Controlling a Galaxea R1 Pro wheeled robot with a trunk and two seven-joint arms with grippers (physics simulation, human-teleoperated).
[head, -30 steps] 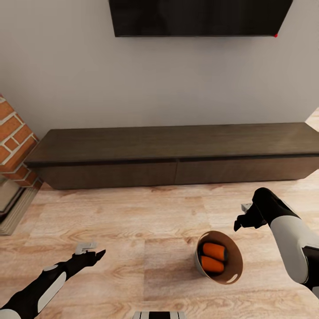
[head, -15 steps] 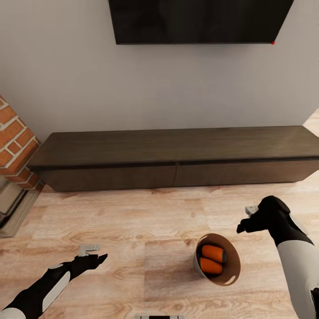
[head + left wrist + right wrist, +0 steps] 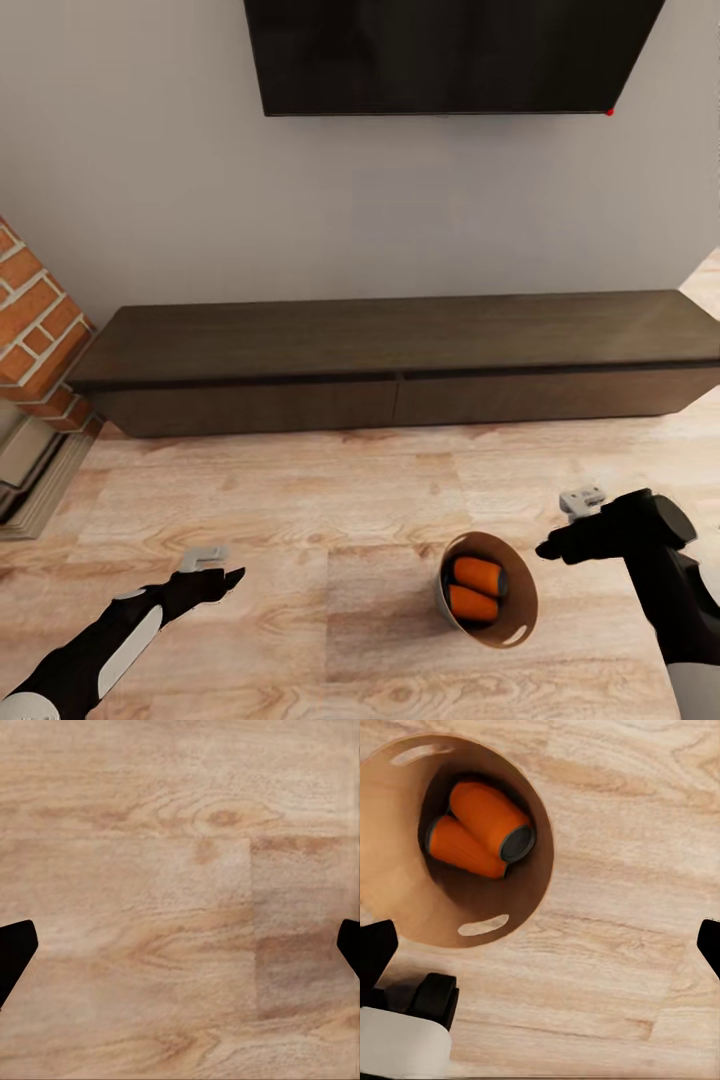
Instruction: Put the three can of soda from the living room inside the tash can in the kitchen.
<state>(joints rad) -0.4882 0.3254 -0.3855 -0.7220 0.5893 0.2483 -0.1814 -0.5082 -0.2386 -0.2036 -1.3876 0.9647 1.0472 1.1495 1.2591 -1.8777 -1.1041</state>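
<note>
Soda cans [image 3: 476,588], two orange ones, lie inside the bin [image 3: 522,616] on the wood floor [image 3: 300,500], while the right tool [image 3: 552,548], spread and empty, has lowered beside the rim, and the left tool [image 3: 222,580] hovers spread, leaving a third can outstanding.

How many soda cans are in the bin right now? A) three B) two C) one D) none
B: two orange soda cans lie side by side inside the trash can, seen in the right wrist view; the head view shows the same pair.
</note>
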